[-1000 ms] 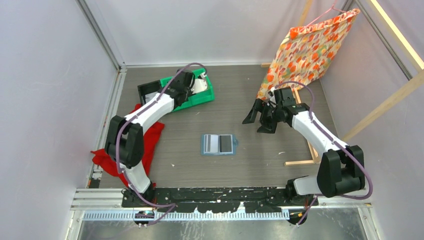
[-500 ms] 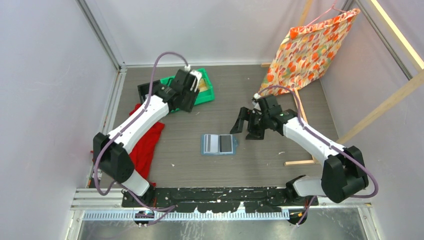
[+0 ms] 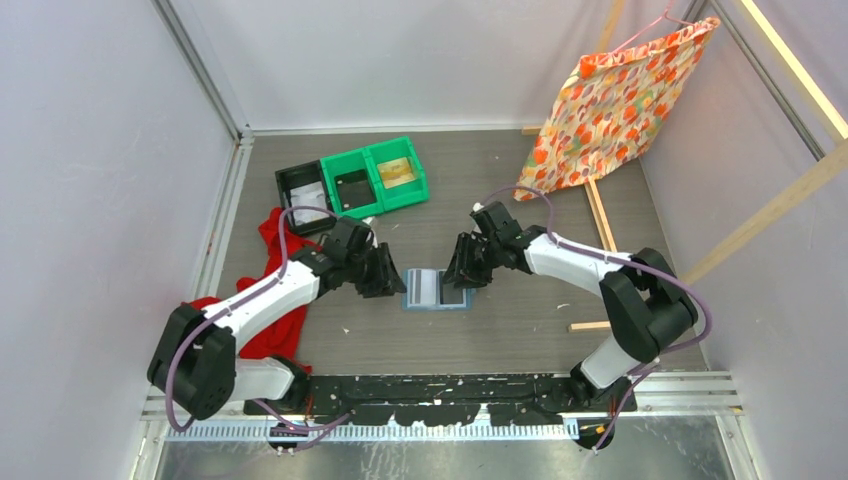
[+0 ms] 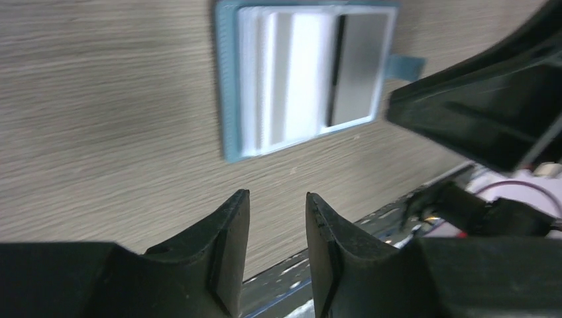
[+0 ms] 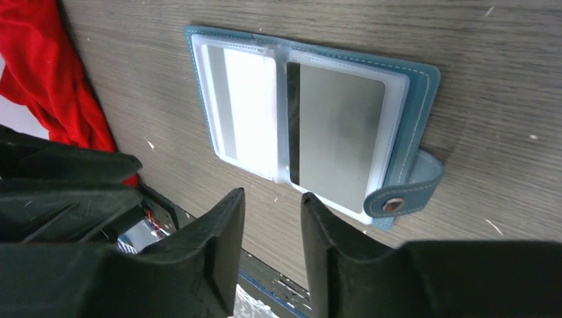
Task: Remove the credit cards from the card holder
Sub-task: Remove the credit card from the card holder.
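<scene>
Both grippers now swung in beside the open card holder [image 3: 437, 290], left [image 3: 385, 283] and right [image 3: 463, 276].
Jaws narrowly parted, holding nothing; cards [image 5: 339, 128] still in sleeves.

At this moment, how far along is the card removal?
Done: the card holder lies open on the table. In hand: nothing; the left gripper and right gripper hover beside it, fingers parted, empty. Left: both visible credit cards sit in their sleeves, so every removal remains.

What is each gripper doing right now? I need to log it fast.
Left gripper: jaws slightly apart, empty, short of the card holder.
Right gripper: jaws slightly apart, empty, over the holder's near edge.
</scene>
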Available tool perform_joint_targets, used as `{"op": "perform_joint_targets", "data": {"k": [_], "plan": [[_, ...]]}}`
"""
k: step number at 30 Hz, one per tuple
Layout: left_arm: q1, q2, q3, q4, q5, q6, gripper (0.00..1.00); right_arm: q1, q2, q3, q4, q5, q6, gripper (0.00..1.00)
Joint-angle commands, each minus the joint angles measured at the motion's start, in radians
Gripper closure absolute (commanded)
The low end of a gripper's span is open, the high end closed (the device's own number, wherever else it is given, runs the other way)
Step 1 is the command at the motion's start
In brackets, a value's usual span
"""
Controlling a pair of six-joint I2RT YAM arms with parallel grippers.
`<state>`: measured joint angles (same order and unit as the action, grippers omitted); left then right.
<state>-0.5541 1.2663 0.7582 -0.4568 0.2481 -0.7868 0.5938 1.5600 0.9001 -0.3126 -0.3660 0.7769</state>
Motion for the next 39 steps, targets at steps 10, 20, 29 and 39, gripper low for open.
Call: {"op": "perform_joint_targets", "data": {"k": [10,20,29,39], "plan": [[-0.041,0.196,0.094,0.33,0.171,-0.151,0.62,0.019,0.076,0.059,-0.014,0.168,-0.011,0.73],[-0.064,0.287,0.101,0.439,0.229,-0.205,0.59,0.004,0.046,0.016,-0.058,0.243,-0.031,0.75],[-0.071,0.373,0.1,0.525,0.244,-0.242,0.58,-0.003,0.085,0.003,-0.004,0.199,-0.019,0.75],[-0.071,0.421,0.104,0.503,0.231,-0.225,0.55,-0.015,0.103,-0.024,0.024,0.182,-0.011,0.76]]}}
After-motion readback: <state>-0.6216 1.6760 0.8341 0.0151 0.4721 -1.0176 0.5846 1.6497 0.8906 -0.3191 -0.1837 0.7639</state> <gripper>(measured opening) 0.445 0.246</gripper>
